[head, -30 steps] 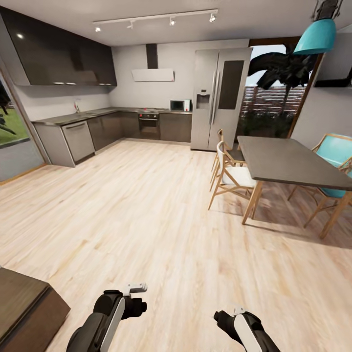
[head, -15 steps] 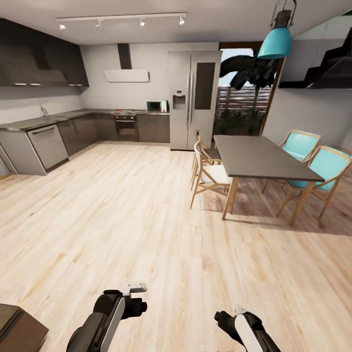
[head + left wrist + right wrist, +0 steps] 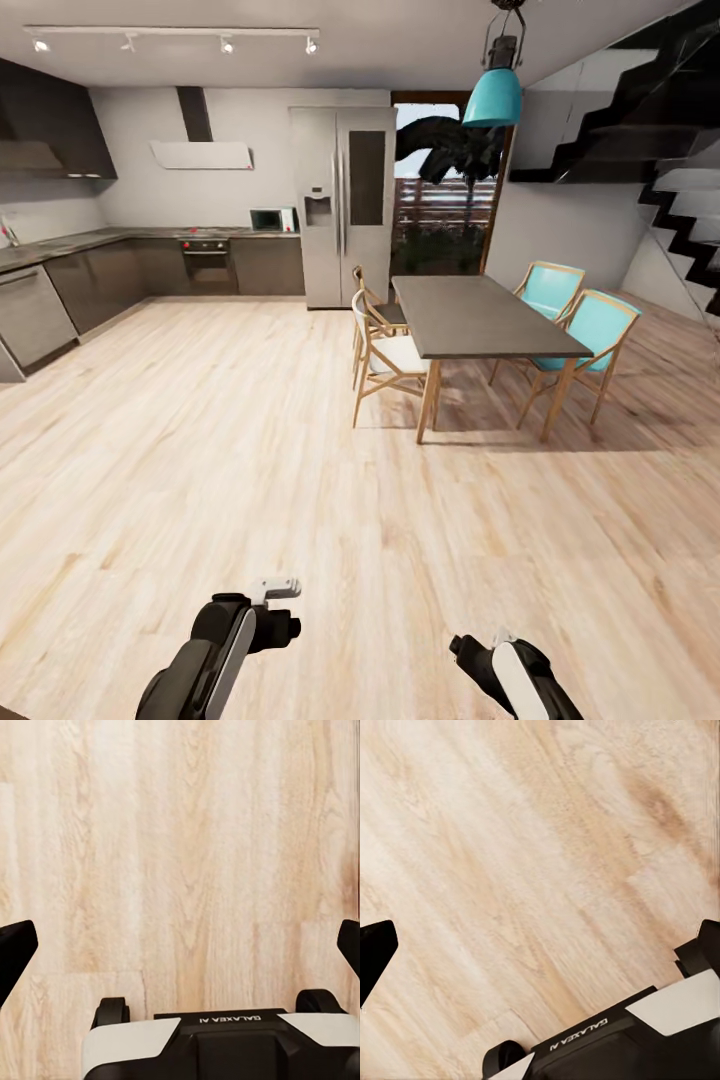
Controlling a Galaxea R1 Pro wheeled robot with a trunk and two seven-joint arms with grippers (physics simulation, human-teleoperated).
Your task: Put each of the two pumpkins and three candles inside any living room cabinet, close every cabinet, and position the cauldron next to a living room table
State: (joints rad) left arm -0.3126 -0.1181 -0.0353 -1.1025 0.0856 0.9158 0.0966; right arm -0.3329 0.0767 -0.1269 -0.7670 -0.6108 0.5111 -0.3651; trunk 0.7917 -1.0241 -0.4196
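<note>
While the robot rolls across an open kitchen and dining area, none of the pumpkins, candles, cauldron or cabinet appears in these pictures, so where they sit, which way they point and how their long axes run cannot be told from here. Both wrist cameras look straight down on bare wooden floor [image 3: 187,855], with nothing between or near the fingers. The left gripper [image 3: 180,945] has its fingers spread wide, one dark tip [image 3: 13,949] at each edge of the picture, holding nothing; the right gripper [image 3: 540,945] is likewise spread wide and empty, its tip [image 3: 375,949] well apart from its partner. In the head view both arms are tucked low, the left gripper [image 3: 272,612] and right gripper [image 3: 478,655] hovering over the planks. Ahead of the fingers, well apart, stand a dining table [image 3: 478,318] with wooden and teal chairs [image 3: 385,362], a steel fridge [image 3: 340,205] and a dark staircase [image 3: 650,130]. As a judgement from the task alone: small pumpkins should be light, stiff and ribbed, best pinched across the widest part of the body, not the stem; stubby candles are light and smooth, so a squeeze across the round side suits them; a black pot is probably heavier, best taken by its rim.
</note>
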